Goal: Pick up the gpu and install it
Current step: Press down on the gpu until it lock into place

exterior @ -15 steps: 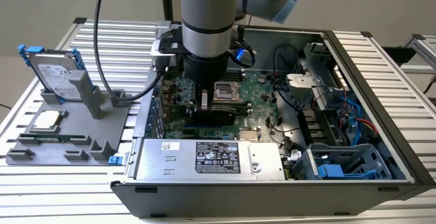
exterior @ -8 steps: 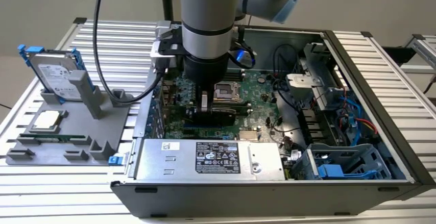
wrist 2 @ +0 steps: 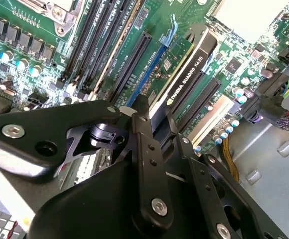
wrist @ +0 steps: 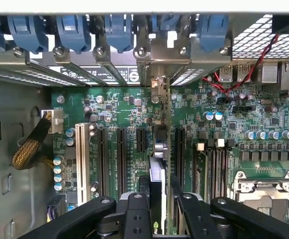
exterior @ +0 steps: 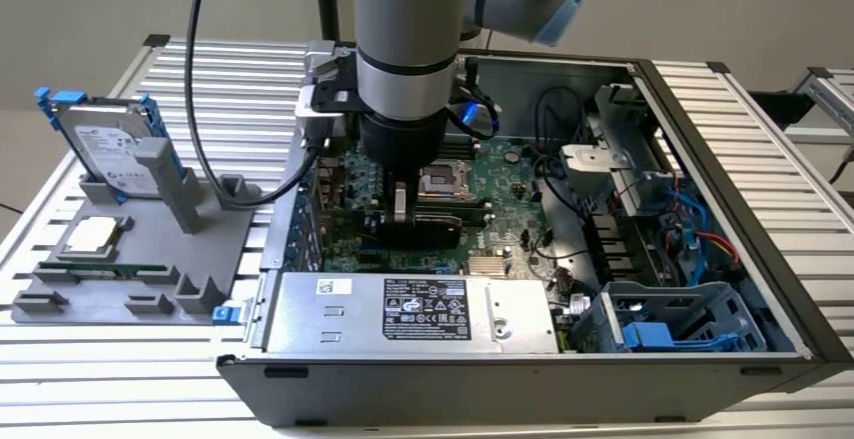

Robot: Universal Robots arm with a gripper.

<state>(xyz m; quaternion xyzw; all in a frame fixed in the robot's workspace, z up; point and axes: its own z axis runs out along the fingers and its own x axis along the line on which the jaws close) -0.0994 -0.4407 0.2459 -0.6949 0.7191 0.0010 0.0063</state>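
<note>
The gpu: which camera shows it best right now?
The second wrist view: the gpu stands edge-up among the motherboard slots, held in the claw. The first wrist view shows its thin edge; the exterior view shows it small, below the arm.

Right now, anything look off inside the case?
Nothing stands out. The gpu stands on edge over the motherboard slots, held between the gripper fingers, running in line with the slots. No loose parts or damage that I can see.

In the exterior view the open computer case (exterior: 694,259) lies at the exterior view's right, the holder stand (exterior: 147,249) beside it at the left, the gpu (exterior: 430,227) upright on the motherboard (exterior: 514,184) inside the case
</note>
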